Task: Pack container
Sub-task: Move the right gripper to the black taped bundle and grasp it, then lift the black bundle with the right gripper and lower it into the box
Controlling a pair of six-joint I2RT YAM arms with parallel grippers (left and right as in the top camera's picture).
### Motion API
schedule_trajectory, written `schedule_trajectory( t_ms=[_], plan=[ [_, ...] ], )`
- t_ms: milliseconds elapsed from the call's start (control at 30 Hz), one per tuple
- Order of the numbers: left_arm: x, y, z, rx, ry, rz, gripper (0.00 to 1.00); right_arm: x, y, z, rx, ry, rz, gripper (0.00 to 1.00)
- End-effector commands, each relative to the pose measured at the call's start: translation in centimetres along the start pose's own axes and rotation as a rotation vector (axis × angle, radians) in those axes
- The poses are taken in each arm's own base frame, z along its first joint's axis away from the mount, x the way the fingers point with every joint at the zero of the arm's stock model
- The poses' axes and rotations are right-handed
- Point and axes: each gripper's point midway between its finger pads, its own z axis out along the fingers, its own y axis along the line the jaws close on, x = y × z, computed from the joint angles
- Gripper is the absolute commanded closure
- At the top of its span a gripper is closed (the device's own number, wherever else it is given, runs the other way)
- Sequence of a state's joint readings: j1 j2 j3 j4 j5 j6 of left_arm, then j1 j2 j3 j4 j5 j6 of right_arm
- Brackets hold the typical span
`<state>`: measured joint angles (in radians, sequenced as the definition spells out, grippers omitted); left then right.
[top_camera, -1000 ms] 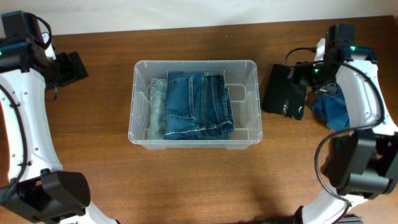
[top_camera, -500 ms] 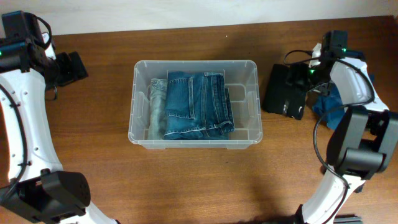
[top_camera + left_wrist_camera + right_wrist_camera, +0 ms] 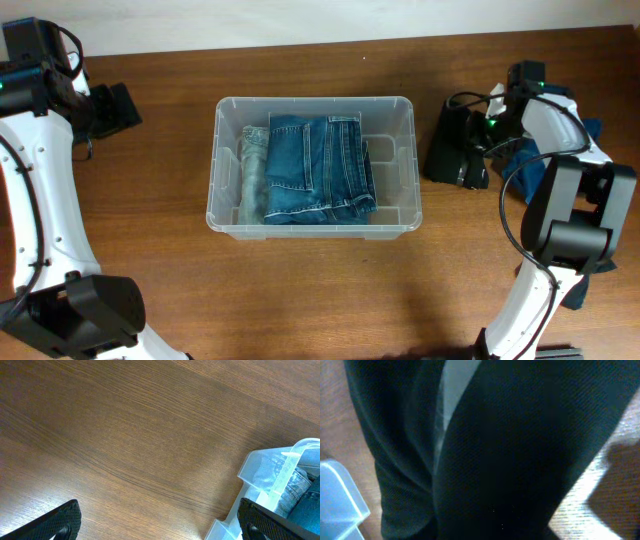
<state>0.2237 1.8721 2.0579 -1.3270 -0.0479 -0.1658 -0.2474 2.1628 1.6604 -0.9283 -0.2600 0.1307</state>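
Clear container (image 3: pixel 313 101), blue denim jeans (image 3: pixel 320 170), black garment (image 3: pixel 452 146), brown wood-grain table (image 3: pixel 300 290)

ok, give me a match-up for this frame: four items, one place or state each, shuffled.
1. clear rectangular plastic tub
2. folded blue denim jeans
3. black fabric item
4. left tool

a. just right of the tub
b. open, far left
c. centre of the overhead view
d. inside the tub

Pairs: 1-c, 2-d, 3-a, 4-b
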Motion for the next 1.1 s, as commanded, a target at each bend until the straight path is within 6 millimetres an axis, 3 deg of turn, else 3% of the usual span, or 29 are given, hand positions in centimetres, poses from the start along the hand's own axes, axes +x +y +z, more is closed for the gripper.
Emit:
schedule_trajectory(
  t_ms=[0,133,167,200,233,300,433,500,567,700,733,867,933,1067],
  plan=[
    [-0.2,-0.1,-0.5,0.009,-0.015,-0.008,0.01,0.8,-0.8,-0.7,0.052,0.038,-0.013,0.79],
    [-0.2,-0.1,-0.5,0.009,-0.015,-0.007,0.01,-1.0,1.2,-7.1,0.04,-0.061,-0.042,0.81],
    [-0.2,-0.1,-0.5,0.009,-0.015,-0.007,0.01,-1.4,2.1,-10.4,0.034,-0.11,-0.054,0.81],
    [-0.2,-0.1,-0.5,0.009,-0.015,-0.008,0.01,-1.4,2.6,-11.8,0.031,-0.129,-0.06,0.81],
    [-0.2,-0.1,-0.5,0.01,-0.015,-0.007,0.01,-1.1,3.5,-14.5,0.027,-0.16,-0.073,0.81],
    [-0.2,-0.1,-0.5,0.009,-0.015,-0.007,0.01,-0.1,5.0,-17.8,0.018,-0.198,-0.099,0.82],
    [-0.2,-0.1,-0.5,0.009,-0.015,-0.007,0.01,4.7,10.3,-24.5,-0.028,-0.296,-0.228,0.81],
    [-0.2,-0.1,-0.5,0.009,-0.015,-0.008,0.01,6.3,12.6,-25.9,-0.055,-0.324,-0.29,0.81],
    [-0.2,-0.1,-0.5,0.009,-0.015,-0.008,0.01,7.8,14.9,-26.4,-0.085,-0.331,-0.348,0.81],
    [-0.2,-0.1,-0.5,0.009,-0.015,-0.007,0.01,10.9,20.5,-25.2,-0.157,-0.284,-0.417,0.82],
    [-0.2,-0.1,-0.5,0.009,-0.015,-0.008,0.01,12.0,23.3,-24.5,-0.195,-0.274,-0.443,0.82],
    [-0.2,-0.1,-0.5,0.009,-0.015,-0.007,0.01,14.7,29.2,-23.4,-0.283,-0.27,-0.496,0.82],
    [-0.2,-0.1,-0.5,0.009,-0.015,-0.007,0.01,15.9,31.7,-22.2,-0.292,-0.265,-0.49,0.82],
    [-0.2,-0.1,-0.5,0.009,-0.015,-0.008,0.01,18.4,35.9,-17.9,-0.287,-0.215,-0.488,0.82]
  ],
)
